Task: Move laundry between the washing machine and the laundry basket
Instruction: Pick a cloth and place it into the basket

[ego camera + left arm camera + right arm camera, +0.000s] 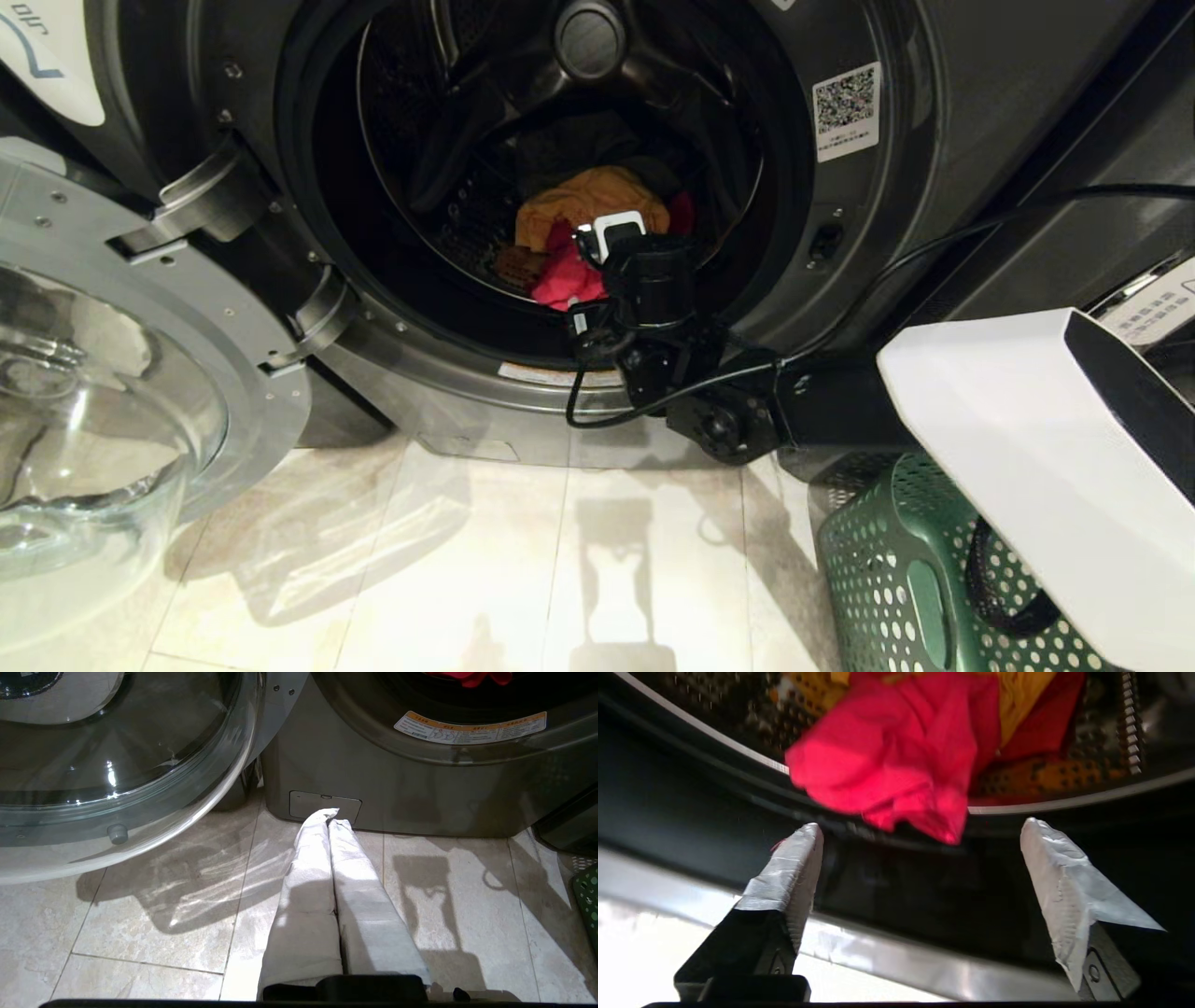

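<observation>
The washing machine point(934, 140) stands with its glass door point(112, 373) swung open to the left. In its drum lie a pink cloth point(560, 280), an orange cloth point(588, 201) and a dark garment point(579, 140). My right gripper point(595, 275) is at the drum's mouth, open, with nothing between its fingers. In the right wrist view the right gripper point(920, 826) sits just short of the pink cloth point(896, 760), which droops over the drum's lip. The green laundry basket point(887, 569) stands on the floor at the lower right. My left gripper point(332, 817) is shut and parked low over the floor.
The open door point(117, 765) takes up the left side, close to the left arm. A black cable point(934, 252) runs across the machine's front to my right arm. My white forearm cover point(1046, 448) hides part of the basket. Pale floor tiles point(467, 560) lie before the machine.
</observation>
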Motion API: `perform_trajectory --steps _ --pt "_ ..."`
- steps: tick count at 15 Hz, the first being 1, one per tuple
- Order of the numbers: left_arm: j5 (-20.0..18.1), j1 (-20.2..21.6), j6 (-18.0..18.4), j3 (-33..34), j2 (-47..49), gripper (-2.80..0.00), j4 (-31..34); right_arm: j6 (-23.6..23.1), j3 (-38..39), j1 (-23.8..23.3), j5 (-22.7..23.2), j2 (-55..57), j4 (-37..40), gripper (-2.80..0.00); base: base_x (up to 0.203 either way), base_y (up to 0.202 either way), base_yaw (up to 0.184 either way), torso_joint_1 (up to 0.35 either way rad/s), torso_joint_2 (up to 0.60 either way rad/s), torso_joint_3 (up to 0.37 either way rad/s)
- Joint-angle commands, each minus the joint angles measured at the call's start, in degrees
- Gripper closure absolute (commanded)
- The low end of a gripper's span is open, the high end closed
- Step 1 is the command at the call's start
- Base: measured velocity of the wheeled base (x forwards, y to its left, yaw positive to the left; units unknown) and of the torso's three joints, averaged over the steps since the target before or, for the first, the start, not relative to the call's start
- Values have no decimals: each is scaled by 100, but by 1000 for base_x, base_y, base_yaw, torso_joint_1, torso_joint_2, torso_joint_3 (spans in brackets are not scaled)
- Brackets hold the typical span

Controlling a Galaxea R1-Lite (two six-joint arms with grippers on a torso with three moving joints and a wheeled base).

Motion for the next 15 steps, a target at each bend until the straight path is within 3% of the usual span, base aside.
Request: perform_trajectory --steps 1,11,15 --pt "4 2 -2 229 0 0 -5 -39 -558 -2 12 495 -19 -280 0 0 0 0 0 0" --pt "4 2 -2 229 -1 0 -5 -192 -654 -418 39 1058 -720 -280 0 0 0 0 0 0" --pt "4 2 7 229 1 0 -5 -180 -656 -479 295 1100 -814 -280 0 0 0 0 0 0"
